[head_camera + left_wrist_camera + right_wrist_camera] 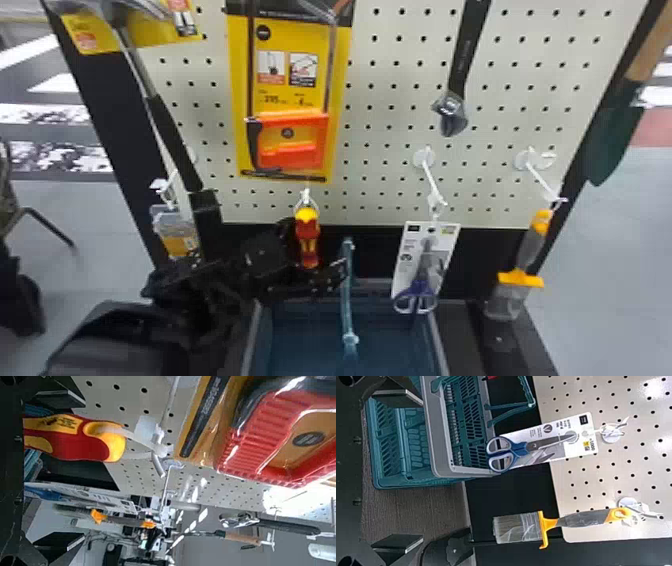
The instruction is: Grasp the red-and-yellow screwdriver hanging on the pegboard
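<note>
The screwdriver (307,232) hangs upright from a white hook (306,195) on the pegboard (400,100), yellow end up, just below a yellow package (290,97). The left gripper (316,245) is at the screwdriver, its fingers spread wide. In the left wrist view the handle lies across the gap between them, nearer one finger and not clamped; whether anything touches it cannot be told.

The right gripper (421,471) is also wide open, with nothing between its fingers.

In the head view, carded scissors (420,295) hang to the right of the screwdriver, and a brush (526,250) hangs farther right. A basket (440,345) stands below the pegboard.
</note>
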Available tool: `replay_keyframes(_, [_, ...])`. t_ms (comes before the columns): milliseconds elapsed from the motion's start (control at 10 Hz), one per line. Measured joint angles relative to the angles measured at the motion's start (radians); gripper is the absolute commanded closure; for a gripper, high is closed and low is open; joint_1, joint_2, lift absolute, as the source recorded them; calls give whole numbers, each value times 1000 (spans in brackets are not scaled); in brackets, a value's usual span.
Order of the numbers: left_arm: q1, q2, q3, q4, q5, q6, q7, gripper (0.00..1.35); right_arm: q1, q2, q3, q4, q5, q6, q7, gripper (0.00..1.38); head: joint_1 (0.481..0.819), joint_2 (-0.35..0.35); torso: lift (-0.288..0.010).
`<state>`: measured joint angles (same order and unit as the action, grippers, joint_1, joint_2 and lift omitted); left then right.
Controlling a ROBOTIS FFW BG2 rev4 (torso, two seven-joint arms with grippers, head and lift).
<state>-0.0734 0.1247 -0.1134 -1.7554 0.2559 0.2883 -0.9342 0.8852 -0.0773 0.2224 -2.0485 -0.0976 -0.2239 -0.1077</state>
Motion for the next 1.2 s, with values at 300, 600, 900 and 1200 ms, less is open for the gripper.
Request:
replay_keyframes(300, [-29, 15, -3, 9, -42, 20, -17, 555, -2, 1, 0, 3, 1, 0, 2, 102, 549, 0, -100])
replay_keyframes(600, [-31, 31, 5, 6, -67, 34, -17, 802, -2, 2, 0, 3, 1, 0, 3, 102, 549, 0, -100])
replay_keyframes(900, [-24, 32, 6, -9, -93, 35, -15, 973, -2, 2, 0, 3, 1, 0, 3, 102, 549, 0, -100])
replay_keyframes(1200, [-19, 32, 7, -22, -105, 31, -10, 1039, -2, 2, 0, 3, 1, 0, 3, 102, 549, 0, -100])
